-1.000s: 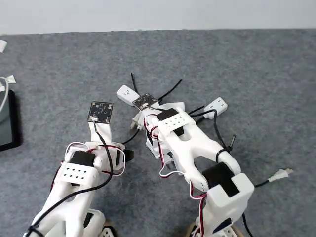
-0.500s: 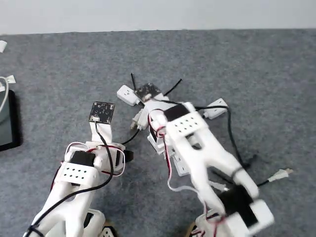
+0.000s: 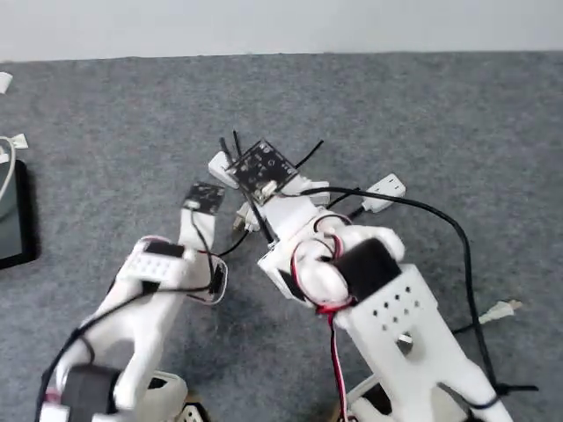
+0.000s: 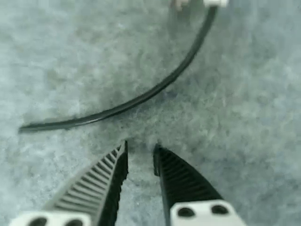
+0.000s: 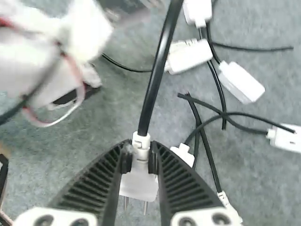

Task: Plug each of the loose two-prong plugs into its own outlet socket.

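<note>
My right gripper (image 5: 136, 157) is shut on a white two-prong plug (image 5: 138, 181), prongs pointing back toward the wrist, its black cable (image 5: 157, 70) running away above the carpet. Past it lie white outlet sockets (image 5: 240, 81) (image 5: 188, 55) and another small plug (image 5: 181, 151). My left gripper (image 4: 140, 149) hovers low over the carpet, slightly open with nothing between its fingers, just short of a black cable (image 4: 136, 100) that ends in a white plug (image 4: 214, 3). From above, sockets (image 3: 227, 165) (image 3: 384, 186) flank the right arm (image 3: 352, 264), and a loose plug (image 3: 501, 309) lies to the right.
A dark flat device (image 3: 13, 215) lies at the table's left edge, with small white scraps (image 3: 4, 81) near it. Black cables (image 3: 308, 158) cross the grey carpet around the sockets. The left arm (image 3: 149, 290) stands close beside the right arm.
The right arm has risen, lifting its black cable into an arc. The left arm has dipped slightly toward the carpet.
</note>
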Available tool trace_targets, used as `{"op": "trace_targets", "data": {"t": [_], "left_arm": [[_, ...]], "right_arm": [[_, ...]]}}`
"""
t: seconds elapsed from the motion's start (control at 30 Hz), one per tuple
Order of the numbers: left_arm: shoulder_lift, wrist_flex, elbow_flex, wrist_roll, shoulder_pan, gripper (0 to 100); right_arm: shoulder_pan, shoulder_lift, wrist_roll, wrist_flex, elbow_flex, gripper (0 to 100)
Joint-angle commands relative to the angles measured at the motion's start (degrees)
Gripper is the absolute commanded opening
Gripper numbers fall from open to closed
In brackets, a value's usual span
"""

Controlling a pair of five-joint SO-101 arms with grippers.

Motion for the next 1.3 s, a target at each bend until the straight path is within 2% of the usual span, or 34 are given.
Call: {"op": "trace_targets", "data": {"t": [0.0, 0.13, 0.27, 0.47, 0.6, 0.93, 1.17, 1.27], "left_arm": [[5.19, 4.48, -6.9, -8.44, 0.44, 2], [-1.23, 3.6, -2.42, -12.4, 1.14, 2], [-12.75, 1.85, 6.02, -13.45, 5.54, 2], [-31.47, 4.57, 15.87, -15.3, 10.9, 2], [-39.38, 6.68, 19.3, -15.21, 13.36, 2], [-41.14, 6.68, 20.18, -15.21, 13.45, 2], [-41.58, 5.63, 20.97, -14.86, 14.51, 2], [-41.58, 2.02, 20.97, -8.44, 10.99, 2]], "right_arm": [[-2.59, -3.47, 0.88, 0.04, -0.09, 0.9], [-5.76, -3.3, 0.97, -4.18, 5.54, 0.9], [-5.67, -3.3, 0.97, -9.01, 10.99, 0.9], [-5.67, -3.38, 0.79, -9.19, 11.6, 0.9], [-5.67, -3.3, 0.79, -9.19, 11.69, 0.9], [-5.05, -3.3, 0.7, -9.36, 11.78, 0.9], [2.51, -3.3, -3.6, -10.51, 11.78, 0.9], [7.69, -3.3, -4.66, -11.74, 13.63, 0.9]]}}
